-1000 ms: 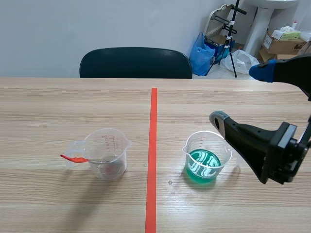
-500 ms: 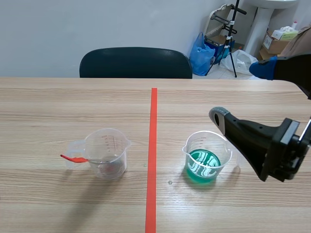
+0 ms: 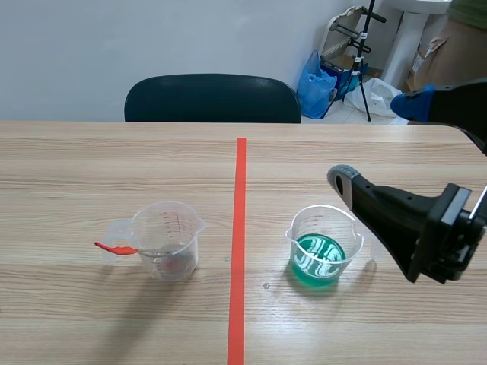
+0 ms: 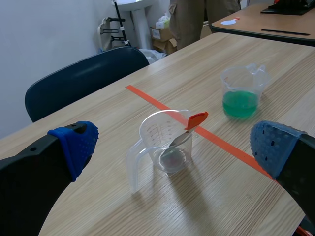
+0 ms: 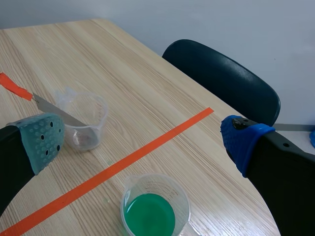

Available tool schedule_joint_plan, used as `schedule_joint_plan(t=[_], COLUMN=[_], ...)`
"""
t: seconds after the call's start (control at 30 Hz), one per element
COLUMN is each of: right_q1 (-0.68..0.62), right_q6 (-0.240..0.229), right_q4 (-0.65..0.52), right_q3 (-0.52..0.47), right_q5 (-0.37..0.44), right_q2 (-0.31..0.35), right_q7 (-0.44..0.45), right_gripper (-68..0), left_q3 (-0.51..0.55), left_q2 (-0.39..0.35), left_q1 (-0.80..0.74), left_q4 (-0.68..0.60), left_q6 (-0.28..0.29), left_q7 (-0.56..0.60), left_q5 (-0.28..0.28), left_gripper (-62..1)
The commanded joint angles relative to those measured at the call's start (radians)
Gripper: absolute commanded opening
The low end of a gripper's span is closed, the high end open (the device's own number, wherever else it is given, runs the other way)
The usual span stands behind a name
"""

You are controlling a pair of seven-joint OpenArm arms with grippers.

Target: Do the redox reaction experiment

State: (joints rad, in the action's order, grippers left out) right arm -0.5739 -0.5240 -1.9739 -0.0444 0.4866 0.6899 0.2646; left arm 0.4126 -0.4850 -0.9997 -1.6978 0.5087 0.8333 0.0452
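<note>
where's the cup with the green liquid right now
In the scene view the green-liquid cup stands just right of the orange tape line, beside the open right gripper; the clear cup sits across the line.

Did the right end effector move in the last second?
Yes, slightly. The right end effector has risen a little, and the beaker of green liquid has stayed put.

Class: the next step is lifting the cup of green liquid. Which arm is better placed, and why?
Probably right. The right tool hangs open beside the cup of green liquid, on the same side of the tape line. The left tool faces the clear cup, with the green one far beyond it.
</note>
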Motion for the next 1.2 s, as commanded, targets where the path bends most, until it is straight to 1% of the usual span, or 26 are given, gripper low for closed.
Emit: schedule_joint_plan(t=[0.0,0.8,1.17], right_q1=[0.018,0.017,0.018], right_q6=[0.0,0.004,0.004], right_q4=[-0.012,-0.012,-0.012], right_q3=[-0.009,-0.009,-0.009], right_q5=[0.011,0.012,0.015], right_q2=[0.005,0.005,0.005], right_q7=[0.015,0.011,0.027], right_gripper=[0.4,0.4,0.4], left_q3=[0.001,0.001,0.001], left_q2=[0.005,0.005,0.005], left_q1=[0.005,0.006,0.006], left_q4=[-0.018,-0.018,-0.018], left_q6=[-0.001,-0.001,-0.001], left_q7=[0.006,0.002,0.002], left_q5=[0.013,0.013,0.013], left_gripper=[1.4,1.4,1.4])
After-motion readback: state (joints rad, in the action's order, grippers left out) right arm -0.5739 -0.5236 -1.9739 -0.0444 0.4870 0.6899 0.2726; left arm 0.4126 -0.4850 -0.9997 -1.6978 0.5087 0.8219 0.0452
